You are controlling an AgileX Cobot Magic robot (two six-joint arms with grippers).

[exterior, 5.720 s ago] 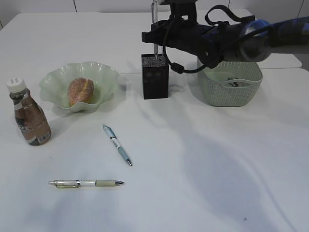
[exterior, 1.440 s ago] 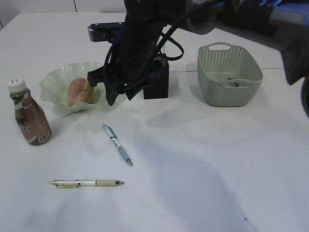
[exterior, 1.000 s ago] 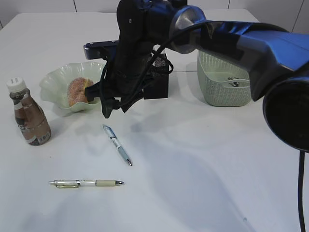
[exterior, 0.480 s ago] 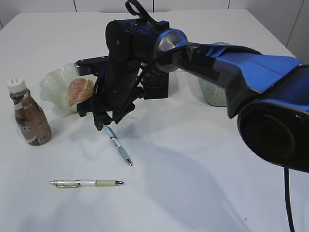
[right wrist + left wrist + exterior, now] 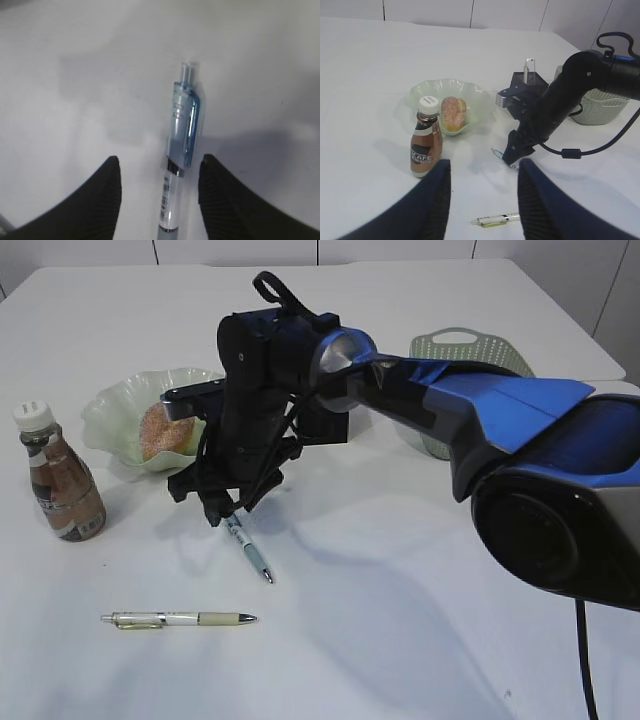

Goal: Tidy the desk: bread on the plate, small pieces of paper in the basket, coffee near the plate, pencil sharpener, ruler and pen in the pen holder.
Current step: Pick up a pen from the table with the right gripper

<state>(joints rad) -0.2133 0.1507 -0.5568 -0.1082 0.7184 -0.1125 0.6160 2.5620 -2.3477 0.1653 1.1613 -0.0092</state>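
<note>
My right gripper (image 5: 216,508) is low over the desk (image 5: 430,640), open, its fingers either side of the blue pen (image 5: 183,131) without touching it. That pen (image 5: 250,550) lies in front of the plate (image 5: 115,410), which holds the bread (image 5: 160,430). The coffee (image 5: 62,485) stands left of the plate. A second pen (image 5: 180,618) lies nearer the front. My left gripper (image 5: 482,200) hovers open and empty high up, short of that second pen (image 5: 497,219). The pen holder (image 5: 527,82) has the ruler (image 5: 529,65) sticking up from it. The pencil sharpener and paper pieces are out of view.
The right arm (image 5: 420,400) stretches across the middle and hides most of the pen holder and part of the basket (image 5: 470,343). In the left wrist view the basket (image 5: 600,105) sits at the far right.
The right arm left the pen holder, swung left past the plate and came down to the blue pen. Its jaws now straddle the pen's clip end. Objects have stayed put.
</note>
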